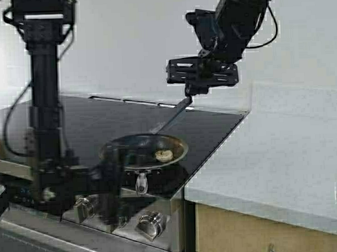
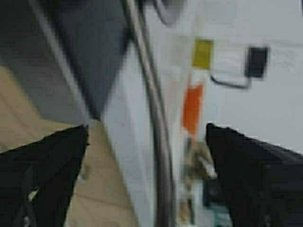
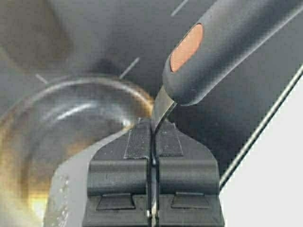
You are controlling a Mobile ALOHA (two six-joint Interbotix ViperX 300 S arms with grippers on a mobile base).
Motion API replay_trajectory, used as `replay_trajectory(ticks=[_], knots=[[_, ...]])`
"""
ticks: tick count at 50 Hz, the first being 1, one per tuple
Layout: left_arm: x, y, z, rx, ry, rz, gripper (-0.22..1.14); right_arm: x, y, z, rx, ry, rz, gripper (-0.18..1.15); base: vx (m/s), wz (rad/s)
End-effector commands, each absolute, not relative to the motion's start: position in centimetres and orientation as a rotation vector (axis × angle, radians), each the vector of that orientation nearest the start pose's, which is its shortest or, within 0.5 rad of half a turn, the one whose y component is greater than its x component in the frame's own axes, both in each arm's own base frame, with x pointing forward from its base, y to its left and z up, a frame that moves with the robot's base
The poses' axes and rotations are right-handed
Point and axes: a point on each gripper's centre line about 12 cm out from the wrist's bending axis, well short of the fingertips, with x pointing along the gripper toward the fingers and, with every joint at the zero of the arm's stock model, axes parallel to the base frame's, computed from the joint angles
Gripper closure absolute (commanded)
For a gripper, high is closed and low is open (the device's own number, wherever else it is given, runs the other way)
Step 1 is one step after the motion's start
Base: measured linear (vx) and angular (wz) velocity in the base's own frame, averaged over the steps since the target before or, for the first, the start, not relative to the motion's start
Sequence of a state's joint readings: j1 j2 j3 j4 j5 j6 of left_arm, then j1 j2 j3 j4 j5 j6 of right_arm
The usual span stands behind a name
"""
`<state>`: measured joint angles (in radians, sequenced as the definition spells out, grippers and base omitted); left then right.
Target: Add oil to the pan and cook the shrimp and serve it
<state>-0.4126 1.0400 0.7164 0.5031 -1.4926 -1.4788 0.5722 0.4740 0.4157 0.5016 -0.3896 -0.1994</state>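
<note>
Right pincer (image 1: 188, 92) clamped on a spatula (image 1: 171, 117) slanting down-left toward the shrimp (image 1: 163, 155) in the pan (image 1: 143, 150) on the stovetop (image 1: 213, 127); left pincer (image 2: 147, 142) open, empty.

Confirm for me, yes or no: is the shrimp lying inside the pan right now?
Yes: in the high view the shrimp sits on the dark inside of the pan, near its right rim.

We see the pan (image 1: 143, 152) centre frame on the black cooktop (image 1: 102, 120), shrimp (image 1: 163, 155) inside. Right gripper (image 1: 196, 92) above holds a spatula (image 1: 172, 116) angled toward it.
</note>
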Motion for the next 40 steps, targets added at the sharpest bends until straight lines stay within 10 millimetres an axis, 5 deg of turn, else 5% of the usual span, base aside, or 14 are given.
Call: replay_trajectory(ticks=[1, 12, 27, 34, 40], knots=[[28.0, -16.1, -7.7, -1.267, 0.807, -0.479, -0.11, 41.8, 24.3, 10.5, 0.087, 0.481, 0.314, 0.89, 0.0, 0.0], [26.6, -12.3, -4.4, -1.09, 0.687, -0.396, -0.11, 41.8, 24.2, 10.9, 0.106, 0.481, 0.304, 0.89, 0.0, 0.0], [27.3, -11.8, 2.2, -1.005, 0.549, -0.472, 0.03, 41.8, 21.7, 12.6, 0.131, 0.515, 0.277, 0.89, 0.0, 0.0], [27.9, -11.4, 4.1, -0.943, 0.566, -0.442, 0.33, 41.4, 19.6, 14.0, 0.147, 0.528, 0.253, 0.89, 0.0, 0.0], [28.3, -11.5, 6.6, -0.864, 0.575, -0.44, 0.8, 40.7, 17.5, 15.2, 0.163, 0.574, 0.238, 0.89, 0.0, 0.0]])
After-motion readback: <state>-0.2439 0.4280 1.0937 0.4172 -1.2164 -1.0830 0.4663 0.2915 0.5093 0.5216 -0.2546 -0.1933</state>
